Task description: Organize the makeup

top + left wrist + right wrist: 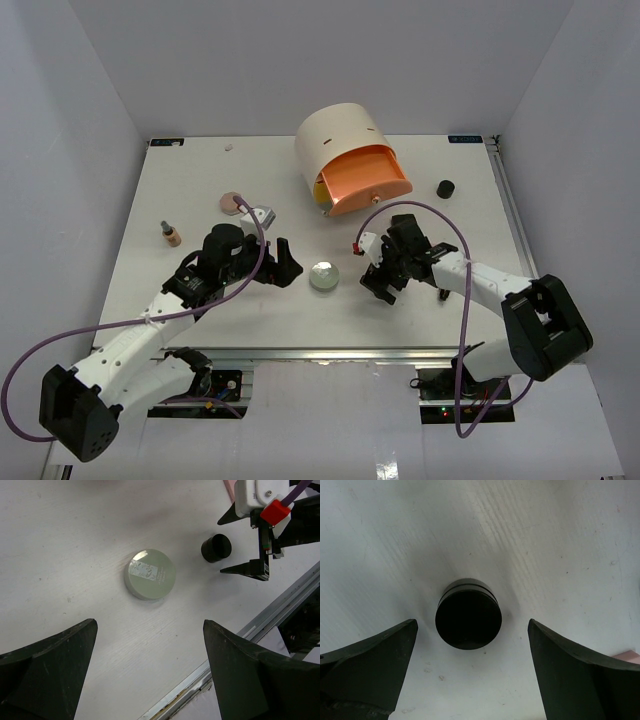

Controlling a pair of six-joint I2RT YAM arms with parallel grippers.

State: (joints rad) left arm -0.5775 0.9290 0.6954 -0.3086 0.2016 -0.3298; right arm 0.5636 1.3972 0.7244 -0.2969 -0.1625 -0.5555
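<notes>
**Right tool straddles the black jar — the squeeze comes next**

Here's the right tool, spread wide and released, with a black jar sitting squarely between its jaws. There's a clear strip of white tabletop on either side, so nothing is touching. That reads as the pick-up step on this jar, lined up and not yet gripped. What the next move calls for, to my eye, is an even close on the round wall, low enough not to slip off the top. After that, a straight lift before any carrying.

Over on the other side, the left tool is just as wide open and holds nothing. The silver-white compact lies flat on the tabletop ahead of it, near the jar but apart from it — a likely next pick for that arm.

Where would they go? The cream drum stands at the back with its orange drawer pulled out, and that looks like the destination.

The rest of the makeup in sight is out on the tabletop:
- a second black jar to the right of the drum
- a tan tube upright at the left
- a pink disc near the tube

Early going, I'd say.
</notes>
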